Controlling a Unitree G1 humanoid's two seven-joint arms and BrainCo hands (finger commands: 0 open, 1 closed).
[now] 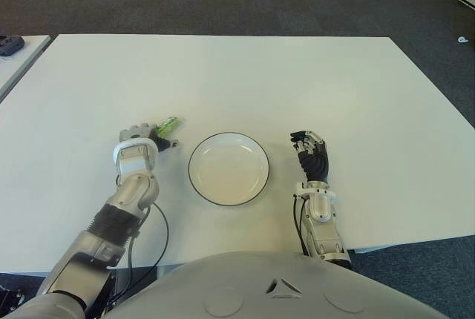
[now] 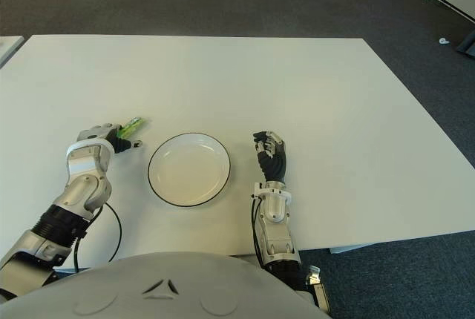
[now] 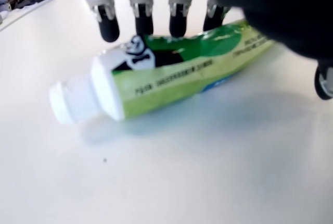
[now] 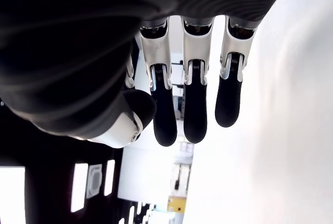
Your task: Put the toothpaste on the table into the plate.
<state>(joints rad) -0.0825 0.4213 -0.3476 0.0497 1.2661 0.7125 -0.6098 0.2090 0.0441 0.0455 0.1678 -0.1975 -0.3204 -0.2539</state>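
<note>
A green toothpaste tube with a white cap lies flat on the white table, just left of the plate. My left hand is lowered over it. In the left wrist view the fingertips reach down at the tube's far side and the thumb shows at the near side, but they are not closed on it. The white plate with a dark rim holds nothing. My right hand shows to the right of the plate, fingers relaxed and holding nothing.
A second white table with a dark object on it stands at the far left. Dark carpet surrounds the table. A bare stretch of tabletop lies beyond the plate and both hands.
</note>
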